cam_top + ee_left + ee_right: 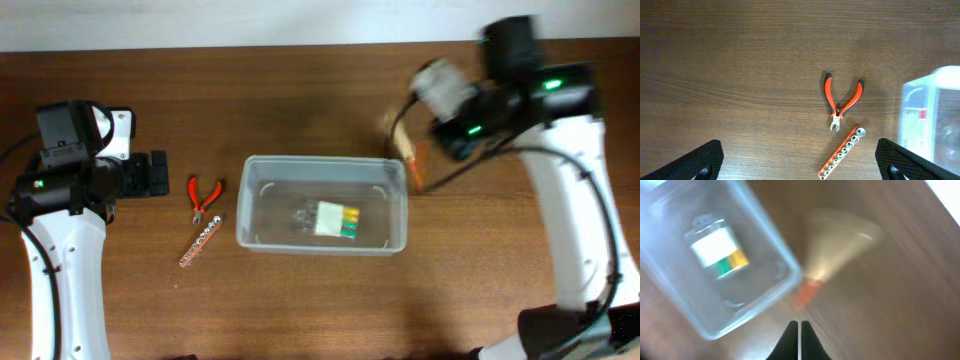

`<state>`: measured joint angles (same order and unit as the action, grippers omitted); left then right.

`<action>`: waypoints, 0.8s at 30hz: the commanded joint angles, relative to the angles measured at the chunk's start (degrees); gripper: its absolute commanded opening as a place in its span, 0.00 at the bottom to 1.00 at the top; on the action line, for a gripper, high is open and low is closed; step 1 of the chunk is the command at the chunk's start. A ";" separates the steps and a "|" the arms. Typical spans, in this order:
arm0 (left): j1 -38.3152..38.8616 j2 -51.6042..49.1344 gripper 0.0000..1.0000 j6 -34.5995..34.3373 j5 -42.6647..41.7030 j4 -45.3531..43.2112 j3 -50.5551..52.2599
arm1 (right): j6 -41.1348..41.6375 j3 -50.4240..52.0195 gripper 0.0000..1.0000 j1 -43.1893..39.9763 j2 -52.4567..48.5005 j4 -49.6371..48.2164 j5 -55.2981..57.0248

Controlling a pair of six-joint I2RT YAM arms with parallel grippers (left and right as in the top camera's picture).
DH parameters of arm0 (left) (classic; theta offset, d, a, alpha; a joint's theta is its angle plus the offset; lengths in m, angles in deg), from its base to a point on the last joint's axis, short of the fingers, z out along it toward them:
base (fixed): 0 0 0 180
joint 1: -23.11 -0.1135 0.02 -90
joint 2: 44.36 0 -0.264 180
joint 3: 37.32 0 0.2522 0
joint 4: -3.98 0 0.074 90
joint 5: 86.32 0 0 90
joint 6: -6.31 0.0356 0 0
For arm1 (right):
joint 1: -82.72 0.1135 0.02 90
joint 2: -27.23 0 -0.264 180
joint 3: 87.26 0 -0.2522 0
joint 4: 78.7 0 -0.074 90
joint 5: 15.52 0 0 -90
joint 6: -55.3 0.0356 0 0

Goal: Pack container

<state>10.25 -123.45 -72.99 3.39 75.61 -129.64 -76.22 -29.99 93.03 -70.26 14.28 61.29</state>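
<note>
The clear plastic container (pixel 262 236) sits at the table's middle and holds a small white, yellow and green pack (pixel 337 220). It also shows in the right wrist view (pixel 767 250) and at the right edge of the left wrist view (pixel 935 95). My left gripper (pixel 800 167) (pixel 155 175) is open and empty, left of the container. My right gripper (pixel 799 326) is shut and empty, blurred, above the table beyond the container's far right corner (pixel 432 88).
Orange-handled pliers (pixel 841 99) and an orange rail of sockets (pixel 842 152) lie between my left gripper and the container. A blurred beige tool with an orange tip (pixel 408 155) lies by the container's far right corner, ahead of my right fingers (pixel 832 245).
</note>
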 commanded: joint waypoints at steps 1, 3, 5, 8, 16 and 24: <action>0.11 -0.37 0.99 -0.79 -1.05 0.17 -0.66 | -7.02 0.87 0.04 6.27 -1.38 1.33 2.64; 0.11 -0.35 0.99 -0.79 -1.05 0.28 -0.66 | -6.01 1.75 0.04 9.31 -1.62 1.36 4.66; 0.11 -0.35 0.99 -0.79 -1.07 0.28 -0.66 | -6.03 2.64 0.04 11.15 -1.66 1.27 6.58; 0.11 -0.35 0.99 -0.81 -1.07 0.28 -0.66 | -5.77 2.89 0.04 11.47 -1.66 1.03 7.48; 0.11 -0.35 0.99 -0.81 -1.07 0.28 -0.66 | -4.37 2.91 0.04 8.57 -1.66 0.46 7.48; 0.11 -0.35 0.99 -2.49 -1.44 0.35 -0.66 | -3.02 2.89 0.99 2.51 -1.66 -3.39 9.40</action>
<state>10.25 -123.45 -74.12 2.97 75.83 -129.64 -79.73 -27.28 98.21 -71.84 11.76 69.09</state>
